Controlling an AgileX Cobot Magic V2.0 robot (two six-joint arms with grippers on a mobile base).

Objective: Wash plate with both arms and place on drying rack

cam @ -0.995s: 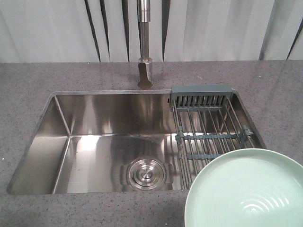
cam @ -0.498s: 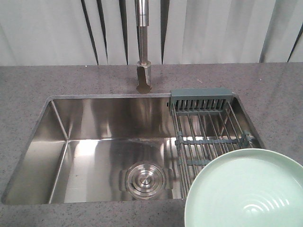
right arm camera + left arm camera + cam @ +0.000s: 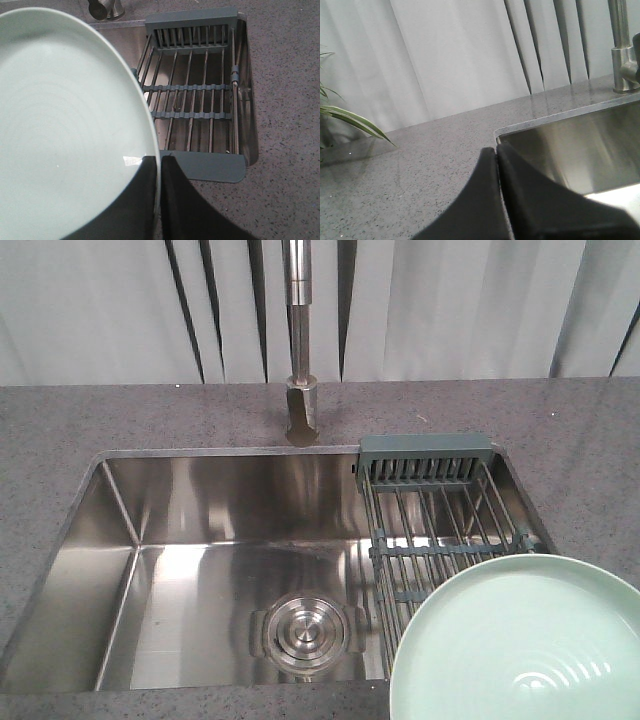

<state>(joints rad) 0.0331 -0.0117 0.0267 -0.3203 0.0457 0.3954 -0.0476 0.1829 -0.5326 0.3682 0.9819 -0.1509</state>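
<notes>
The right gripper [image 3: 159, 165] pinches the round mint-green plate [image 3: 65, 125] by its rim; just beyond, the grey-green wire drying rack [image 3: 192, 100] sits in the steel sink [image 3: 200, 490]. The left gripper [image 3: 496, 152] is pressed together.

We keep the fingers of our black left gripper [image 3: 496, 148] pressed together, while our black right gripper [image 3: 159, 161] pinches the round mint-green plate [image 3: 60, 125] at its rim.

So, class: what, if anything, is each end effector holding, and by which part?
The right end effector pinches the plate at its rim; the left end effector holds nothing.
</notes>
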